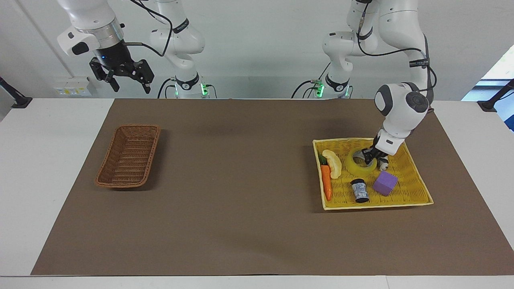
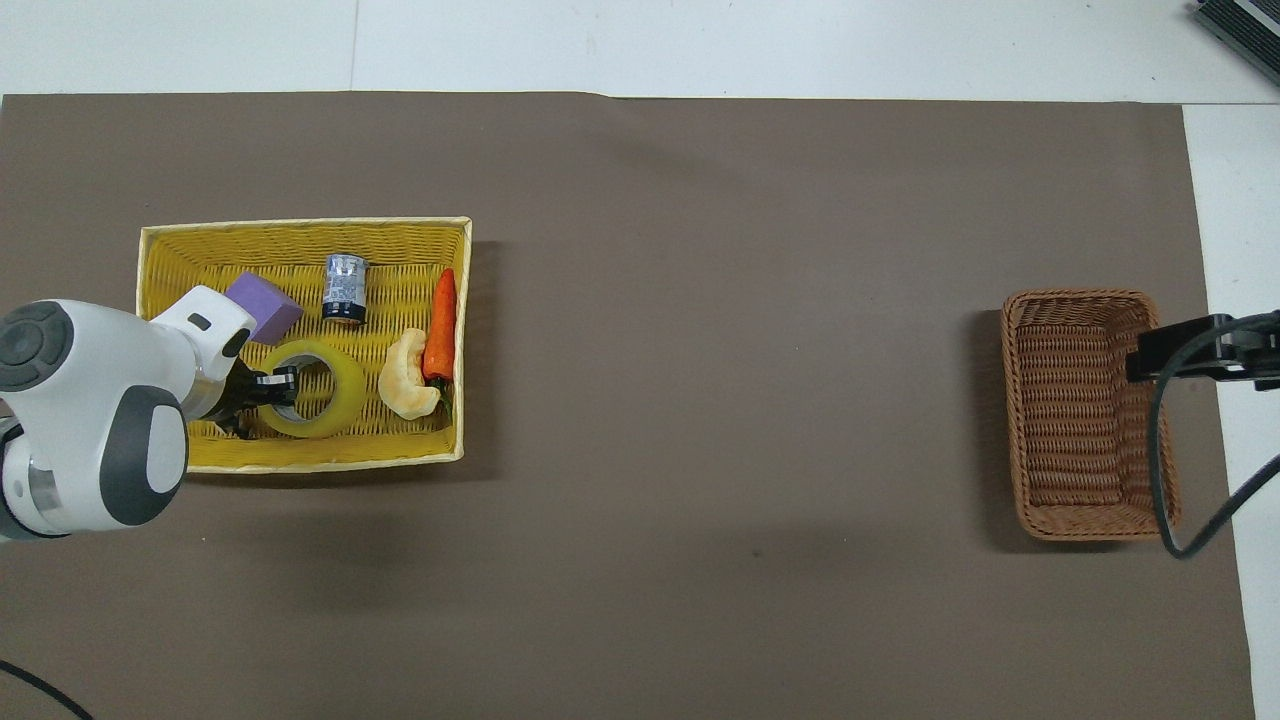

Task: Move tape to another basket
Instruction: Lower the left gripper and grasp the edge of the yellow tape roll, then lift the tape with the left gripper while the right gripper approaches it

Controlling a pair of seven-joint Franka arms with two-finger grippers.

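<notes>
Brown matting (image 1: 241,200) covers most of a white table set against a pale wall, with two white Franka arms mounted at one long edge. At the left arm's end of the table sits a flat yellow basket (image 1: 417,192), and over it the left gripper (image 1: 373,158) reaches down with its fingers clamped on the wall of the tape (image 1: 355,167), one finger inside the pale core and the other on the outer face. The translucent yellow roll rests on the basket floor on the side nearer the robots; from overhead the tape (image 2: 330,385) shows as a full ring on the weave.

Sharing the yellow basket are a purple cube (image 1: 385,183) just beside the roll, a small dark can (image 1: 360,190) lying on its side farther from the robots, an orange toy carrot (image 1: 326,181) lying along the basket's inner edge, and a cream curved toy (image 1: 334,163) touching the carrot.

Well apart, toward the right arm's end of the table, the brown wicker basket (image 1: 129,156) rests on the mat. The right gripper (image 1: 128,78) waits high in the air above the table's edge near that basket, its fingers spread apart.
</notes>
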